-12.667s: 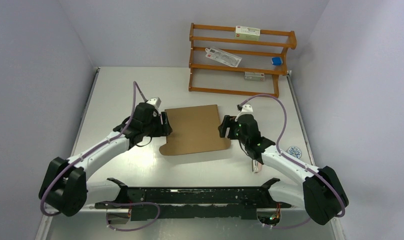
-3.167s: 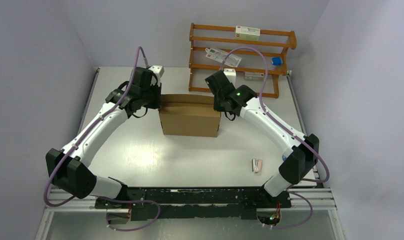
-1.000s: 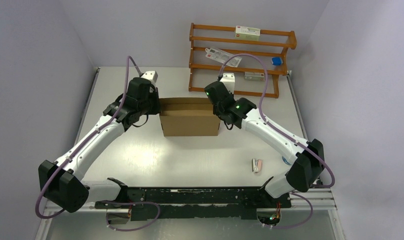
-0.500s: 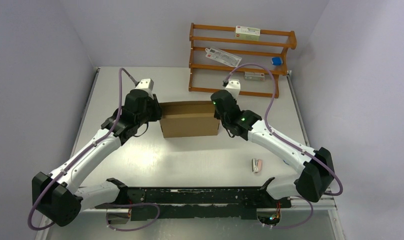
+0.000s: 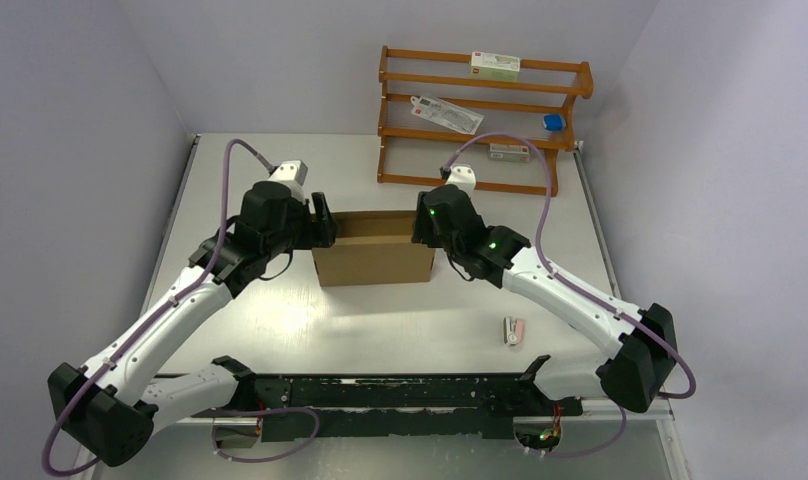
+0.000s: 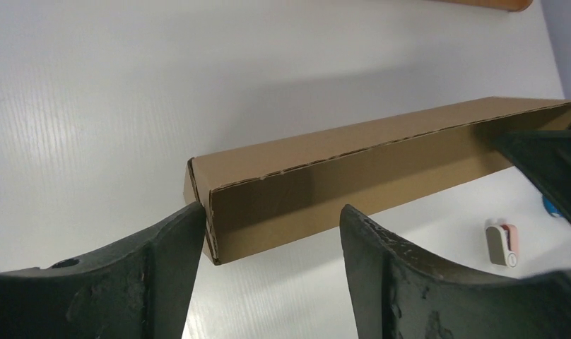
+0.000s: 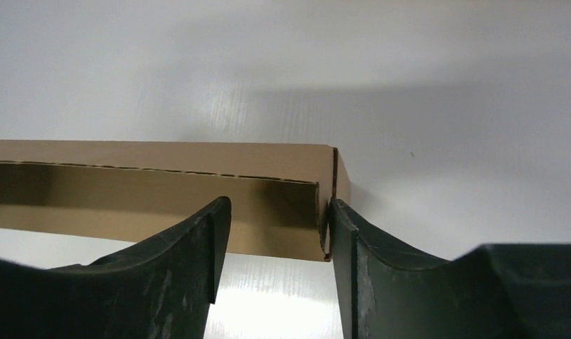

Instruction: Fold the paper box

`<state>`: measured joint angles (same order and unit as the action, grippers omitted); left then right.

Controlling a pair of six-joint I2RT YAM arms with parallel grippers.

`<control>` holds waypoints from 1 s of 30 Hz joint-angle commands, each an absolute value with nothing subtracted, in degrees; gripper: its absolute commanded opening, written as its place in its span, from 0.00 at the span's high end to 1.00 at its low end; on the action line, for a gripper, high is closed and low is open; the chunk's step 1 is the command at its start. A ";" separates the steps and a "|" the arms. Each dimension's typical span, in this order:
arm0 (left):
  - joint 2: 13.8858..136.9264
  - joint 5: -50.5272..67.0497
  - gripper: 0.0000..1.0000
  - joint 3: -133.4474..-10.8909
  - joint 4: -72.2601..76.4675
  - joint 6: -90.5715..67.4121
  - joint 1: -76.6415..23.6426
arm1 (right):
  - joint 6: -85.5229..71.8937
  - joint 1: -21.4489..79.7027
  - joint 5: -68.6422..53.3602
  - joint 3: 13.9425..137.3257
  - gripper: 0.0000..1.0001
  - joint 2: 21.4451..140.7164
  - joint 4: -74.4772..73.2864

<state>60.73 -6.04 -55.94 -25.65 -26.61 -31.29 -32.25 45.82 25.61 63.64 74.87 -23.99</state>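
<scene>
The paper box (image 5: pixel 372 255), plain brown cardboard folded into a shallow open-topped rectangle, stands on the table's middle. My left gripper (image 5: pixel 325 222) is open at its left end. In the left wrist view the box's (image 6: pixel 353 166) end corner lies between the fingers of the left gripper (image 6: pixel 270 212), close by the left fingertip (image 6: pixel 187 222). My right gripper (image 5: pixel 420 225) is open at the right end. In the right wrist view the box's (image 7: pixel 162 183) end wall stands just inside the right finger (image 7: pixel 343 226) of the right gripper (image 7: pixel 279 205). Neither gripper clamps the cardboard.
A wooden rack (image 5: pixel 480 120) stands at the back right and holds small cartons and a blue item. A small pink-and-white object (image 5: pixel 513 330) lies on the table to the near right, and the left wrist view shows that small object (image 6: pixel 498 244) too.
Both grippers went from shut on the box's end walls to open. The box has sunk and shifted slightly nearer and left, and both arms have come lower.
</scene>
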 commanded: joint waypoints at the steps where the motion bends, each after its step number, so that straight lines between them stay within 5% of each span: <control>1: 58.73 -5.10 0.26 -60.14 -28.25 -26.87 -30.87 | -34.28 45.47 22.92 66.53 0.39 72.62 -24.04; 12: 59.43 -1.15 0.26 -59.96 -29.80 -28.48 -24.45 | -39.74 41.53 21.82 67.62 0.30 71.92 -24.50; 30: 60.70 4.92 0.47 -56.68 -26.28 -31.27 -22.59 | -48.84 38.13 16.98 62.37 0.48 70.94 -20.73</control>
<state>60.69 2.00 -58.76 -28.21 -29.69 -22.96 -46.33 38.41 18.57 64.77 71.70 -22.26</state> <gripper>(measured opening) 0.569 0.557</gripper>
